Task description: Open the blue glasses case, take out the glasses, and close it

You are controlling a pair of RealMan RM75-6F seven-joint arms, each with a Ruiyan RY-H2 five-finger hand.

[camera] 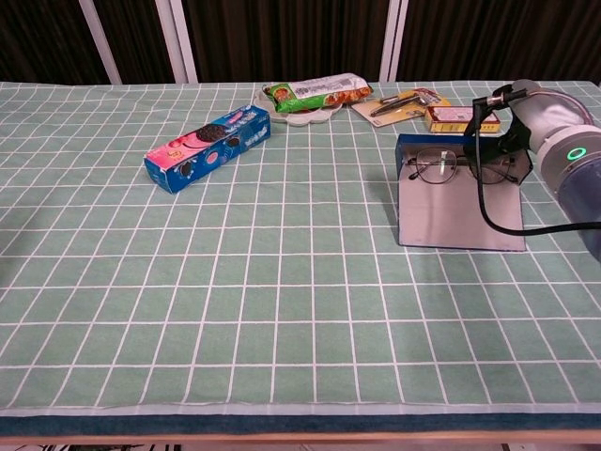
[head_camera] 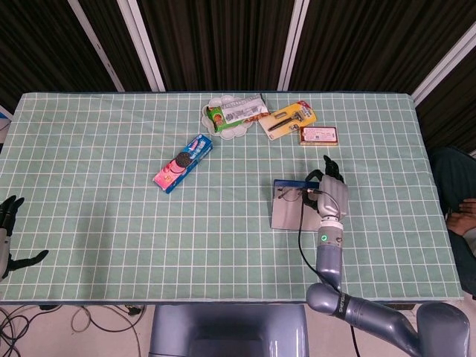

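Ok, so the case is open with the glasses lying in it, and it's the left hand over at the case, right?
Not quite. It is the right hand at the case, not the left. The chest view shows it at the far right end of the open case, by the glasses that lie in it. The left hand sits at the table's near left edge in the head view, holding nothing.
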